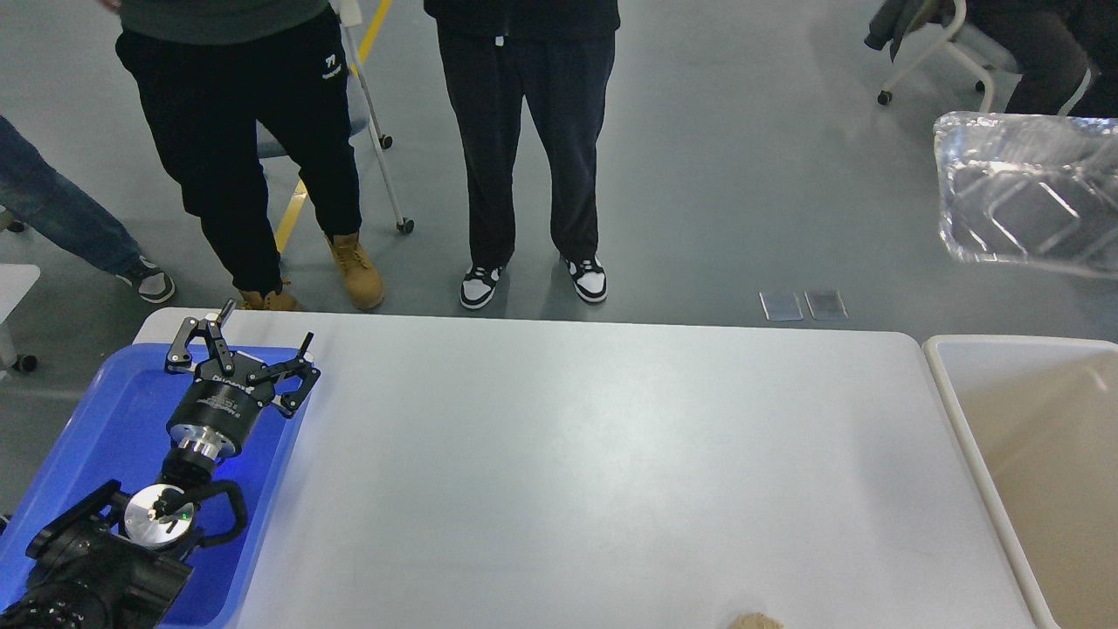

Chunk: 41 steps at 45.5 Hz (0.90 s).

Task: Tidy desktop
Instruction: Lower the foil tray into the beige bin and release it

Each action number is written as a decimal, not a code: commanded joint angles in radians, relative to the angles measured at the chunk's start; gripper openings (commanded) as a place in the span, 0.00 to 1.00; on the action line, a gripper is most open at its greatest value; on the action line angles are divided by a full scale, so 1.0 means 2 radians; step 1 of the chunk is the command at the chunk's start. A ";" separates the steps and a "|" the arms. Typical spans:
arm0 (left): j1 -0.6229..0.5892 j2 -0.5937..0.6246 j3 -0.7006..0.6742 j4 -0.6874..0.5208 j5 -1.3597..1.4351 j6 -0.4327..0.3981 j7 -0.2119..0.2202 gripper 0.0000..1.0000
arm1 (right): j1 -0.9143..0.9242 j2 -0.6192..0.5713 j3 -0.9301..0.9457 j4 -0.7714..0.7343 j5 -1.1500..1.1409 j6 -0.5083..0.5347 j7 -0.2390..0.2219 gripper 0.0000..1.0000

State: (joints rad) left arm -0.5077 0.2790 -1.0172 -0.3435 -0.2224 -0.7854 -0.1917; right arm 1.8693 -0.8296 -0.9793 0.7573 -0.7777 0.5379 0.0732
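Head view: the white desk (594,463) fills the middle, almost bare. On its left edge sits the blue tray (96,419); on its right side stands the beige bin (1031,437). The left claw (244,349) hangs over the tray's far end, fingers spread apart and empty, idle for now. A small tan scrap (755,621) lies at the desk's near edge. The right claw is not in view.

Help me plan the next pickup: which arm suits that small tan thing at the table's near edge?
Hard to say. Only the left gripper shows, open above the blue tray, far from the tan thing. The right arm is out of view.
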 commanded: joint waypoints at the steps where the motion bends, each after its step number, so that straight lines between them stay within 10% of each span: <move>1: 0.000 0.000 0.000 0.000 0.000 0.000 0.000 1.00 | -0.145 -0.038 0.012 -0.116 0.153 -0.184 -0.007 0.00; 19: 0.000 0.000 0.000 0.000 -0.002 0.000 0.000 1.00 | -0.443 0.053 0.209 -0.304 0.479 -0.313 -0.094 0.00; 41: 0.000 -0.001 0.000 0.000 -0.002 0.000 0.000 1.00 | -0.606 0.159 0.383 -0.320 0.473 -0.344 -0.100 0.00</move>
State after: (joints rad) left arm -0.5079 0.2783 -1.0171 -0.3437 -0.2255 -0.7854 -0.1918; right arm 0.7946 -0.6096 -0.3299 0.1411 0.1461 -0.1141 -0.1181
